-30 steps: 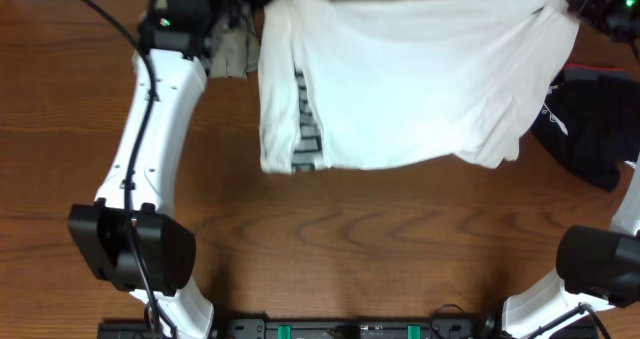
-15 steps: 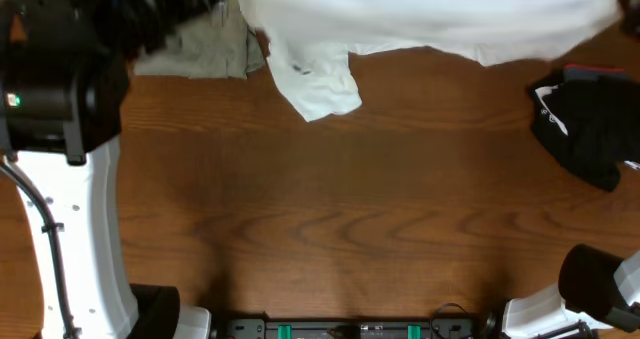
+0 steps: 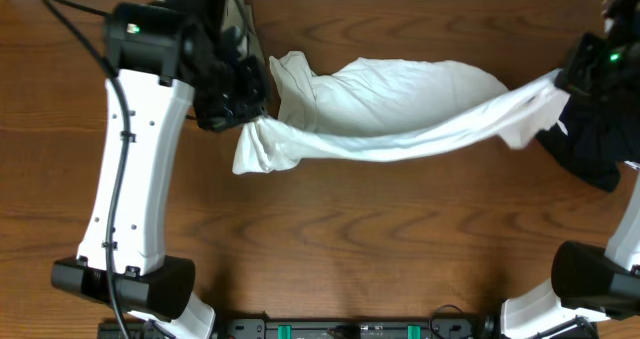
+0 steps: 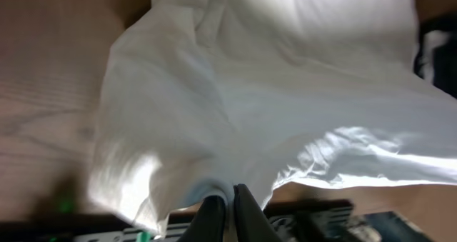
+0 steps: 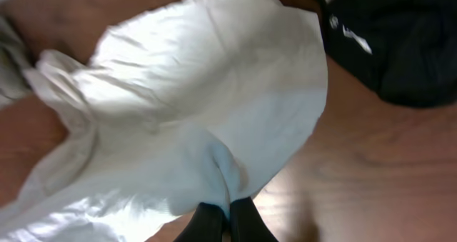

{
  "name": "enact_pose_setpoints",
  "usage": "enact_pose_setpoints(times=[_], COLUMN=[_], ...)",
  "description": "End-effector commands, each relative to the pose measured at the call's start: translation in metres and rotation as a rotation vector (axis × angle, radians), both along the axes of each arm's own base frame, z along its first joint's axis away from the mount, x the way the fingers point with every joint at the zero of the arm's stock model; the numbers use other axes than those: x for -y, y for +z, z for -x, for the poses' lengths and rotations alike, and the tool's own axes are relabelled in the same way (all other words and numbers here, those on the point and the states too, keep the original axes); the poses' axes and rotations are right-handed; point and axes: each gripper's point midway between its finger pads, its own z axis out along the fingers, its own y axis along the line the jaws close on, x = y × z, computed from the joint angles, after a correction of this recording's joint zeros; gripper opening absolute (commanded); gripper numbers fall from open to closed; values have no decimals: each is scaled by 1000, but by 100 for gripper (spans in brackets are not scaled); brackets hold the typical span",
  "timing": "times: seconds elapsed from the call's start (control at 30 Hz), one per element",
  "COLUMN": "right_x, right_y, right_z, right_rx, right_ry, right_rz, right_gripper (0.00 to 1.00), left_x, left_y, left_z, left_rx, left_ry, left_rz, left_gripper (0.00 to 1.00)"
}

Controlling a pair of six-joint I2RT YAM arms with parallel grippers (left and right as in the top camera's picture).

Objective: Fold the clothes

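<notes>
Your left claw (image 4: 227, 203) and right claw (image 5: 227, 212), each clamped on a shirt (image 3: 400, 104) edge, hold it stretched between them, probably so it can spread flat.

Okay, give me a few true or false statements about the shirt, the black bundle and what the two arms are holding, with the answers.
1. The left jaws and the right jaws are each shut on the shirt. True.
2. The shirt lies spread flat on the table. False: its near edge is held up and stretched between the two arms.
3. The black bundle lies on the right side of the table. True.
4. The left jaws hold the black bundle. False: nothing grips it; it lies on the table by the shirt's right end.
</notes>
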Motion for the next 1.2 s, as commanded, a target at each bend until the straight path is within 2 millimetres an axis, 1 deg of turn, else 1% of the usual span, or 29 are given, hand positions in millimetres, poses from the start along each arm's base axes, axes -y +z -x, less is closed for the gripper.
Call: enact_pose_setpoints(times=[0.0,0.07,0.13,0.27,0.37,0.47,0.63,0.73,0.87,0.93,1.03,1.17], right_x=[5,4,3,-2,-4,-6,-9,-11,-13,-10,3,7], right_y=[-7,-14,-20,-34,-46,-59,-80,-94,-115,-124,-134,-136], right_z=[15,24,35,61,77,88,108,119,130,134,144,148], right_rx=[-45,-73,-101,-156,-192,-223,-284,-326,-388,-418,-473,-489], right_ry=[-14,-14,-16,-12,-9,-7,-5,-7,-12,-41,-139,-175], right_rz=[72,74,79,70,67,62,54,45,33,46,111,136], right_gripper=[1,1,1,1,1,1,1,1,1,1,1,1], left_x=[-6,-1,-1,-7,-11,-17,-22,-27,-36,-36,-34,-38], left_y=[-16,-26,-41,-71,-89,-101,-115,-124,-139,-149,-162,-174], left_z=[30,38,47,65,76,88,113,131,155,165,177,189], left_rx=[-88,-126,-171,-277,-328,-359,-374,-376,-394,-407,-432,-469], left_ry=[-69,-95,-123,-114,-103,-93,-79,-57,-11,-2,-3,-2], left_rz=[-101,-118,-172,-285,-346,-394,-405,-410,-407,-389,-351,-358], left_gripper=[6,6,6,6,6,6,6,6,6,6,6,6])
